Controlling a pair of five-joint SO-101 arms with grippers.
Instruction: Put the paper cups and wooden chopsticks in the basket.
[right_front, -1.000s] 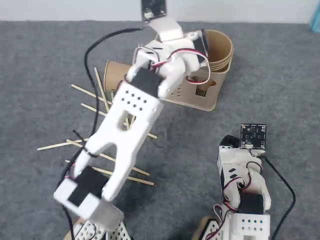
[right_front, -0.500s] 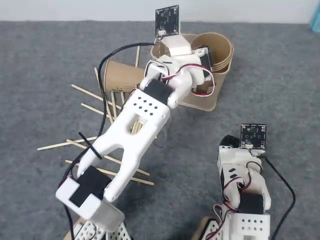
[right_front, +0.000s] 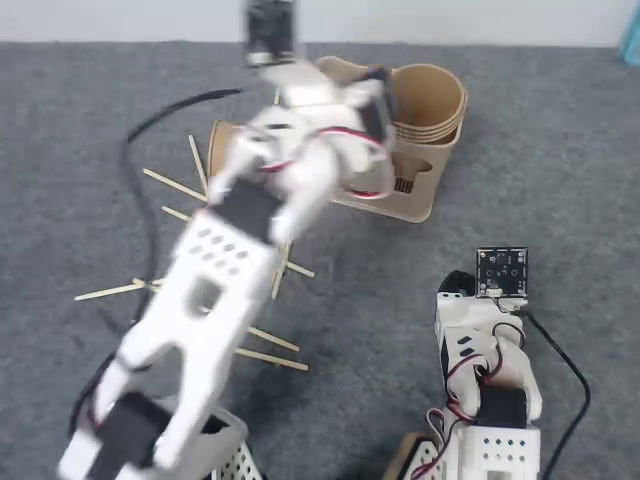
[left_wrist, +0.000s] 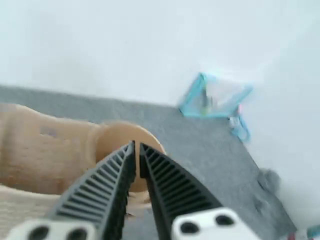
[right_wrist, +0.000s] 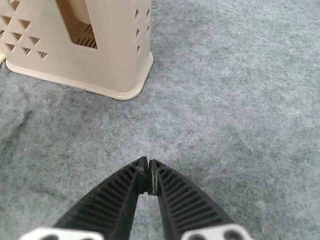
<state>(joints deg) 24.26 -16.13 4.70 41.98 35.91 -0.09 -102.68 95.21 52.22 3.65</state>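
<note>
A beige basket (right_front: 405, 195) stands at the back of the grey mat with stacked paper cups (right_front: 432, 98) in its right end. Another paper cup (right_front: 222, 150) lies on its side left of the basket. Several wooden chopsticks (right_front: 178, 214) are scattered on the mat beside it. My left arm (right_front: 290, 170) stretches over the chopsticks to the basket. The left gripper (left_wrist: 136, 150) is shut with nothing in it, above the basket (left_wrist: 40, 150) and a cup's mouth (left_wrist: 117, 142). My right gripper (right_wrist: 148, 175) is shut and empty, low over bare mat in front of the basket (right_wrist: 100, 45).
A black cable (right_front: 160, 110) loops over the mat behind the left arm. A blue-framed object (left_wrist: 215, 97) sits at the far right corner by the white wall. Bare mat lies right of the basket and around the right arm (right_front: 490, 370).
The left arm has swung its wrist to the left over the basket and is blurred by motion. The right arm has kept still.
</note>
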